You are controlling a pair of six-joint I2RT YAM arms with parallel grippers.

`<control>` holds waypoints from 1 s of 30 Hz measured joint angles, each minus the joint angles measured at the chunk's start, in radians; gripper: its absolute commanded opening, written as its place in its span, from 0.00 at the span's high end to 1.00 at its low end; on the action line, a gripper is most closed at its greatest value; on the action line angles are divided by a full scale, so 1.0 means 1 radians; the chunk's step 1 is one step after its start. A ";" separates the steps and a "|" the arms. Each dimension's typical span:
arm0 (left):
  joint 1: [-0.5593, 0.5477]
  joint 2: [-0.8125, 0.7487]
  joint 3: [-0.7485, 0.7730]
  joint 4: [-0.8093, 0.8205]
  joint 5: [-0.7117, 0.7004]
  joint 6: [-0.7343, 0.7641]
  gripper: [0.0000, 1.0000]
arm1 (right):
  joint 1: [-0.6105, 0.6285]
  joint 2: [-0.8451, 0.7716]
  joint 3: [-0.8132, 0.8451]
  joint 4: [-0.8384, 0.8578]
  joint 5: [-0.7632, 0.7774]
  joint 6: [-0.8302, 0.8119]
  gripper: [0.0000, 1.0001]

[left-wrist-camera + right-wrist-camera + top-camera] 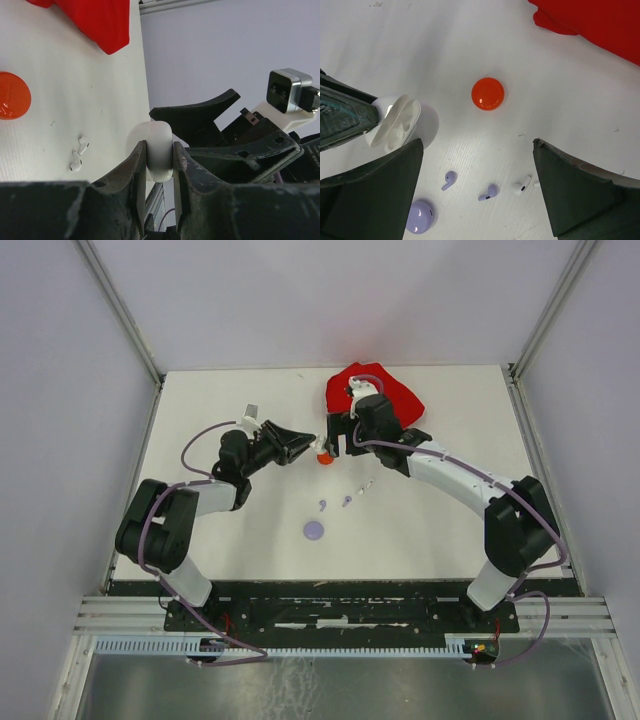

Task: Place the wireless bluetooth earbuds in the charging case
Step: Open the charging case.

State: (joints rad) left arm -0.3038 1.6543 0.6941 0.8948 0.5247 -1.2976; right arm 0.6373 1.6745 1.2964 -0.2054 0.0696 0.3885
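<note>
My left gripper (159,146) is shut on a white round charging case (156,140), holding it off the table. In the right wrist view that white case (395,122) has its lid open. My right gripper (477,145) hangs open above the table with nothing between its fingers. Below it lie two lilac earbuds (448,180) (488,192) and two white earbuds (522,186). From above, the white earbuds (365,485) sit just right of the lilac ones (347,500). Both grippers (305,443) (338,437) meet near the table's middle.
An orange round case (488,94) lies shut between the two grippers. A lilac round case (314,530) lies shut nearer the arm bases. A red cloth (375,390) is bunched at the table's far edge, behind the right wrist.
</note>
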 measured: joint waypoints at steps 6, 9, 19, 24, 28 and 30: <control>0.000 0.004 -0.004 0.037 0.004 -0.043 0.97 | -0.005 0.027 0.000 0.000 0.004 0.000 0.01; 0.000 0.004 -0.008 0.053 0.009 -0.057 0.97 | -0.005 0.038 0.000 -0.001 0.004 0.000 0.01; 0.002 0.021 -0.008 0.100 0.019 -0.097 0.97 | -0.007 0.048 0.001 -0.004 0.004 -0.004 0.01; 0.002 0.048 -0.008 0.122 0.029 -0.134 0.97 | -0.013 0.061 0.019 -0.019 0.008 -0.010 0.01; 0.009 0.050 -0.008 0.142 0.031 -0.153 0.97 | -0.018 0.075 0.025 -0.025 0.014 -0.010 0.01; 0.014 0.050 -0.008 0.151 0.031 -0.160 0.97 | -0.021 0.077 0.025 -0.031 0.014 -0.010 0.01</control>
State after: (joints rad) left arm -0.2893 1.7046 0.6861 1.0454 0.5560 -1.4578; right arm 0.6167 1.7519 1.3216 -0.2359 0.0841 0.3782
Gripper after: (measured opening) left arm 0.297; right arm 0.991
